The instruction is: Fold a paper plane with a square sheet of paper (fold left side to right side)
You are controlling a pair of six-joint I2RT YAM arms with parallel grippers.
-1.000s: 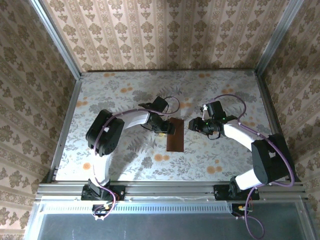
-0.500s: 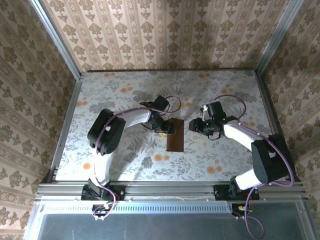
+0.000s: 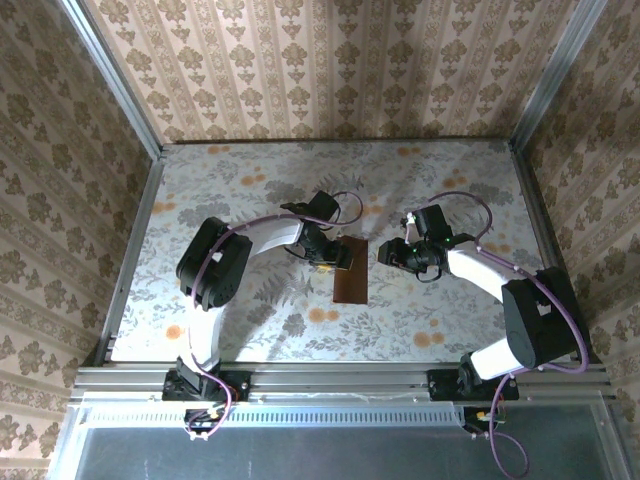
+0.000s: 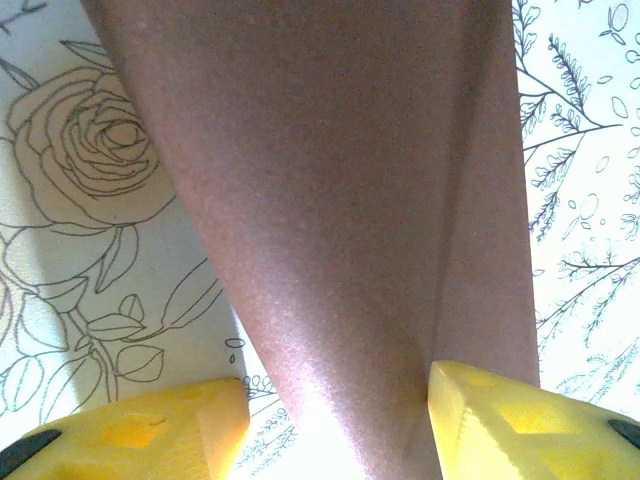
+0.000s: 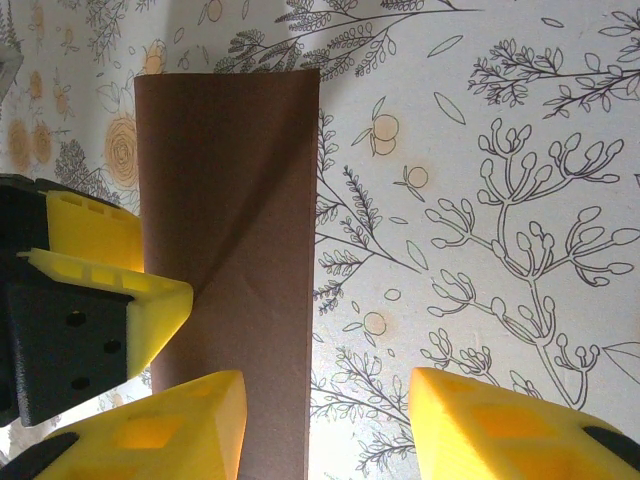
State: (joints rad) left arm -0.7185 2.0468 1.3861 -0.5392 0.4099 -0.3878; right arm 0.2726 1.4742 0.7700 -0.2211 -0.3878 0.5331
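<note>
The square sheet of paper (image 3: 350, 272), dark reddish-brown, lies folded into a narrow upright rectangle mid-table. Its upper layer bows up slightly, with a slanted crease (image 5: 240, 200). A paper plane is out of view. My left gripper (image 3: 338, 258) is at the strip's upper left edge. In the left wrist view the paper (image 4: 340, 200) runs between my left gripper's (image 4: 338, 430) spread jaws, against the right finger and clear of the left one. My right gripper (image 3: 388, 252) is open just right of the strip. In the right wrist view my right gripper (image 5: 325, 425) has one finger over the paper's left edge.
The table (image 3: 250, 320) carries a grey fern print with orange blotches (image 3: 322, 314). Wallpapered walls and metal rails enclose it. The left gripper's yellow finger (image 5: 110, 285) rests on the strip's left side in the right wrist view.
My left gripper has stayed in place at the strip's top edge, its jaws a touch wider. The right arm and the paper have hardly moved.
</note>
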